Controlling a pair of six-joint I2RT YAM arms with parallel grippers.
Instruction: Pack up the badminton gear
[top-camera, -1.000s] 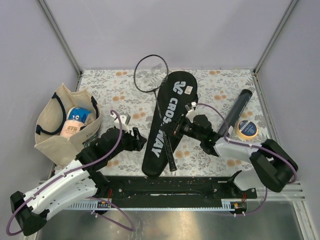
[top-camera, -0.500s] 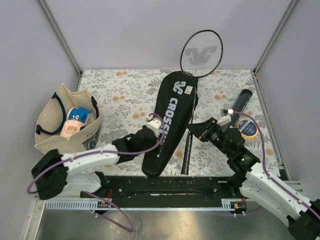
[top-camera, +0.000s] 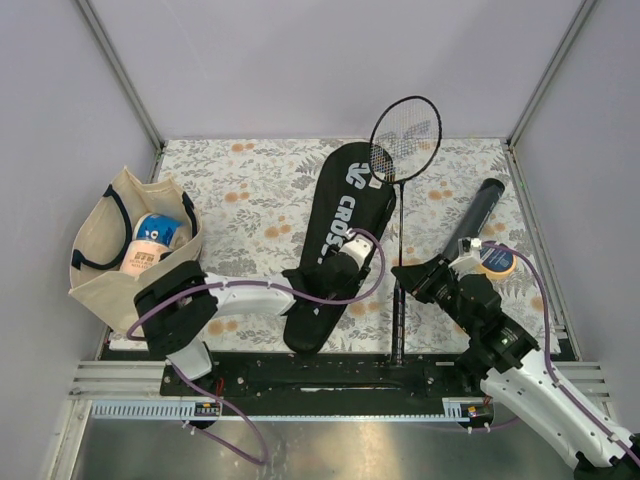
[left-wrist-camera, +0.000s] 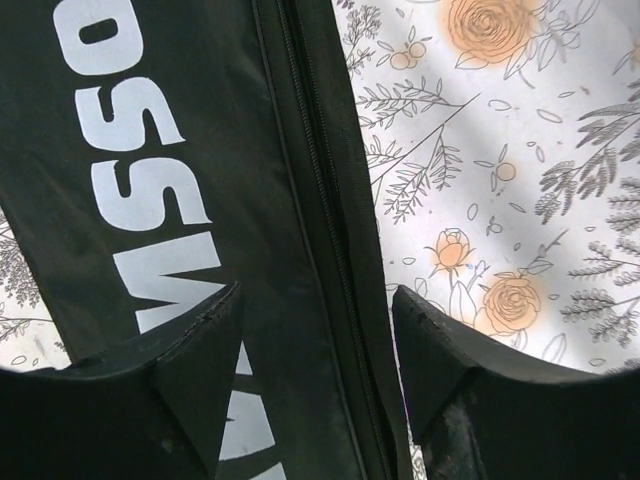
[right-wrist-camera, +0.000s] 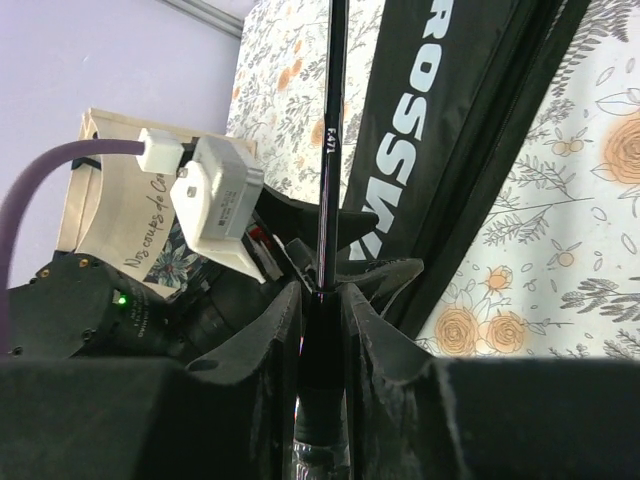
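Note:
The black "CROSSWAY" cover (top-camera: 338, 235) lies slantwise in the middle of the floral table. My left gripper (top-camera: 347, 262) is low over its right zipper edge, open, with the zipper seam (left-wrist-camera: 320, 250) between the two fingers (left-wrist-camera: 200, 370). My right gripper (top-camera: 403, 276) is shut on a thin black racquet (top-camera: 400, 210) where shaft meets handle (right-wrist-camera: 322, 300). The racquet stands just right of the cover, its head (top-camera: 405, 127) up by the back wall. The long black tube (top-camera: 478, 213) lies at the right.
A beige tote bag (top-camera: 130, 250) with items inside stands at the left edge. A tape roll (top-camera: 494, 259) with a blue centre lies beside the tube, close to my right arm. The walls enclose the table on three sides.
My right arm has lifted the racquet off the cover and swung it to the cover's right side. My left arm has reached across from the bag side to the cover's right edge.

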